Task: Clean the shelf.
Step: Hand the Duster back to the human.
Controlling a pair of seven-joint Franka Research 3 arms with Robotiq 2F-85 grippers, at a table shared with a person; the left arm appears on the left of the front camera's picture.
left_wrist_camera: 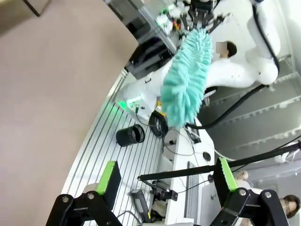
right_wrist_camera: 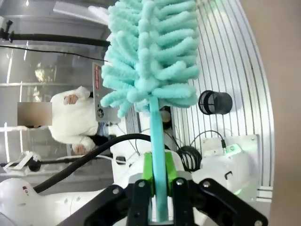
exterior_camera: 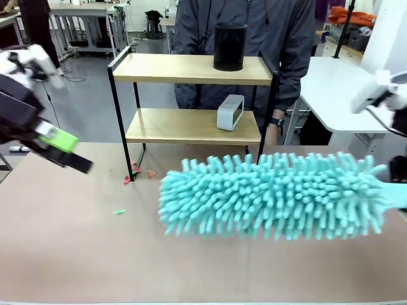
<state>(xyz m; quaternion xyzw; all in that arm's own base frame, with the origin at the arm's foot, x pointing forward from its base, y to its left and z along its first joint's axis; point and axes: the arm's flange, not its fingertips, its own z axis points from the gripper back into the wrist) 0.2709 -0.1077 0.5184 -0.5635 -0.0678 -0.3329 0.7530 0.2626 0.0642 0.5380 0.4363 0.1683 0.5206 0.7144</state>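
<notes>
The left gripper hangs with jaws apart and empty at the table's left, while the right gripper is clamped on the handle of the teal microfibre duster, held level above the brown tabletop. To clean well, I judge the duster should lift and sweep along each board of the shelf, working round the black cylinder and white clock-like block. Small scraps lie by its left leg, a person stands behind it, and workshop tables sit beyond.

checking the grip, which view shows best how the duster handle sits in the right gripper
The right wrist view: the duster handle runs straight down between the right gripper's green pads, which are shut on it. The front view shows the fluffy head above the table, the grip cut off at the picture's edge. The left wrist view shows the head from afar.
</notes>
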